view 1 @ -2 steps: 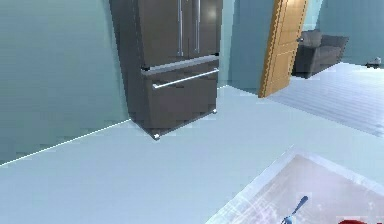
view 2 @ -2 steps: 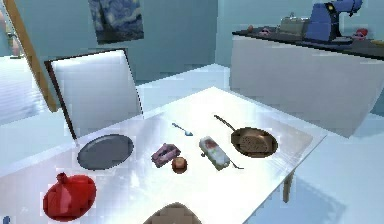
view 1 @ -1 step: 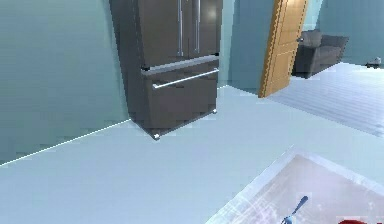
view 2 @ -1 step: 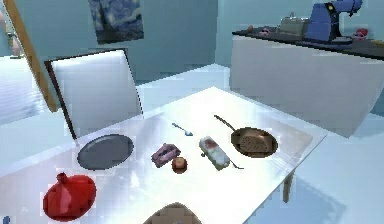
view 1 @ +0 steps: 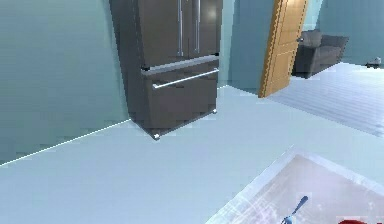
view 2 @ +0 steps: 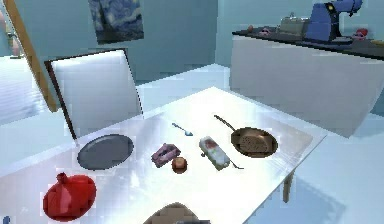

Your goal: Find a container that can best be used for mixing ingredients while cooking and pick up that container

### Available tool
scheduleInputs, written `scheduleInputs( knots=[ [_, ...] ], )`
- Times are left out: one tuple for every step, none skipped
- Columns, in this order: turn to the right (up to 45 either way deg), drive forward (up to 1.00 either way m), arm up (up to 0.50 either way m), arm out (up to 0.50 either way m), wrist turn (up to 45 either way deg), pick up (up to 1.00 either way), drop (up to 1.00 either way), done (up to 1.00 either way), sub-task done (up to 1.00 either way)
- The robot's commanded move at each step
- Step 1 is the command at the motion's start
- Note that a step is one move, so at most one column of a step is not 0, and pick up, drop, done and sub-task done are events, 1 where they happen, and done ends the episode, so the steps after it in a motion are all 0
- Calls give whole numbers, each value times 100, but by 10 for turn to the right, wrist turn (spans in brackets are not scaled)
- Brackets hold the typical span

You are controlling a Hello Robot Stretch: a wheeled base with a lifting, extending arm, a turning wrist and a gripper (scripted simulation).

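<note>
Pan [view 2: 254,143], plate [view 2: 105,151], red vessel [view 2: 68,196] on table [view 2: 228,104]

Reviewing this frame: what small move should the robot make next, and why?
Probably a short drive forward. On the white table, the red rounded vessel looks the likeliest mixing container; the grey plate and the frying pan seem too shallow. The vessel sits at the arm side view's left, so moving ahead should bring it nearer the middle for a reach.
</note>
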Motion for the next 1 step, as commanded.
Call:
scheduleInputs(
  knots=[
    [0, 0, 0, 0, 450, 0, 0, 0, 0]
  ],
)
